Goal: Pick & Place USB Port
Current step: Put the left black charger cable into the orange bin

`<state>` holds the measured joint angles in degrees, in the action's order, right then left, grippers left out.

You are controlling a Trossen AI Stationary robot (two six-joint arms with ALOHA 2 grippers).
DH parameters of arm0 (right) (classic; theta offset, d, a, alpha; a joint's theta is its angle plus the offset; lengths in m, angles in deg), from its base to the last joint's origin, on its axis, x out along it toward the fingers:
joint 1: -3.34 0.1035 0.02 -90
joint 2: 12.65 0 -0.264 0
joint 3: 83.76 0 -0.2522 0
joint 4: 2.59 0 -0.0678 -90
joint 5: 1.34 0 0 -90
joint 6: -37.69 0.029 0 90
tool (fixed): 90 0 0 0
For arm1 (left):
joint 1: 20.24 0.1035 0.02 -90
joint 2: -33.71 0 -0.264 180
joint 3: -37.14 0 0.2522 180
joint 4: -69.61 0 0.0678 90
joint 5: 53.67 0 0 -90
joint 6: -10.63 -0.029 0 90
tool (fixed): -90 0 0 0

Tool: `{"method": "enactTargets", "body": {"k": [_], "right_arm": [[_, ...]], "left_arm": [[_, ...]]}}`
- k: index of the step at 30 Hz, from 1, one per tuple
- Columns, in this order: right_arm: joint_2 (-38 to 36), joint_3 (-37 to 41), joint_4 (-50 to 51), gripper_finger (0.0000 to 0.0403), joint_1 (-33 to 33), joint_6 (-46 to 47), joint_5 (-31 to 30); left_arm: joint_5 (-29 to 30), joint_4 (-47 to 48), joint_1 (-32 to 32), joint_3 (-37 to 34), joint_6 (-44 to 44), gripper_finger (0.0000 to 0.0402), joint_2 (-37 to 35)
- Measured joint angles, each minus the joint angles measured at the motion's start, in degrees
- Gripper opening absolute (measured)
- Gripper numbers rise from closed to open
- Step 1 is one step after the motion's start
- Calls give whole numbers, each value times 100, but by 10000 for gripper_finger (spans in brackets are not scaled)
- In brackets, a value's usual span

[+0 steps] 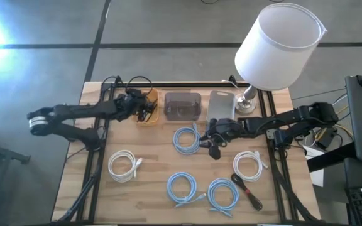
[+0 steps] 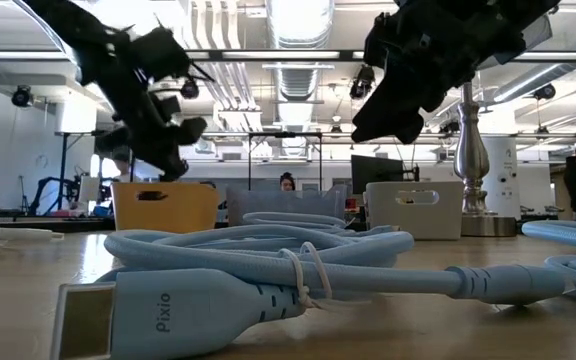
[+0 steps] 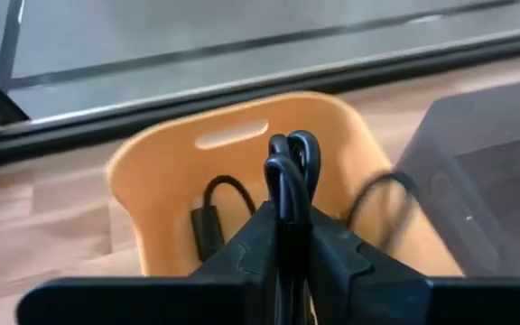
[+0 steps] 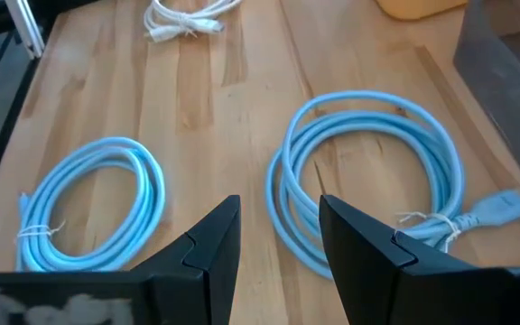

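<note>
My left gripper point(image 3: 287, 221) hovers over the orange bin point(image 3: 152, 181) at the table's far side and is shut on a black USB cable point(image 3: 289, 162). The cable's plug point(image 3: 208, 226) lies inside the bin. In the high view the left gripper point(image 1: 144, 108) is above the orange bin point(image 1: 147, 117). My right gripper point(image 4: 280, 226) is open and hangs above a light-blue cable coil point(image 4: 368, 171) near the table's middle, touching nothing. The high view shows the right gripper point(image 1: 210, 142) beside that coil point(image 1: 186, 139). My left gripper pinches a folded loop of the black cable point(image 3: 287, 181) between its two shut fingers; the loop sticks out past the fingertips. The fingers slant down from the table's left. Slack strands point(image 3: 228, 185) hang from the hold into the orange bin.
Next to the orange bin stand a dark clear bin point(image 1: 182, 105) and a grey bin point(image 1: 220, 105), then a lamp point(image 1: 278, 44) with a white shade. White coils point(image 1: 123, 166) point(image 1: 249, 166), two more blue coils point(image 1: 182, 188) point(image 1: 222, 194) and a black cable point(image 1: 247, 191) lie nearer.
</note>
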<state>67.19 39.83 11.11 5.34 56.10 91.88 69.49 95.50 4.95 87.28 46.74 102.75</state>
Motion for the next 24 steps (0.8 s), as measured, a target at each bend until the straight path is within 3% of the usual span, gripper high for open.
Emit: {"method": "enactTargets", "body": {"k": [12,16,24], "right_arm": [[-339,0,539,148,390,40,31],[-446,2,913,148,696,293,28],[-435,3,1861,148,1541,1490,28]], "left_arm": [[-205,-304,37,133,-441,115,1020],[-583,-249,100,260,-503,155,1075],[-612,-181,100,623,-1054,210,737]]}}
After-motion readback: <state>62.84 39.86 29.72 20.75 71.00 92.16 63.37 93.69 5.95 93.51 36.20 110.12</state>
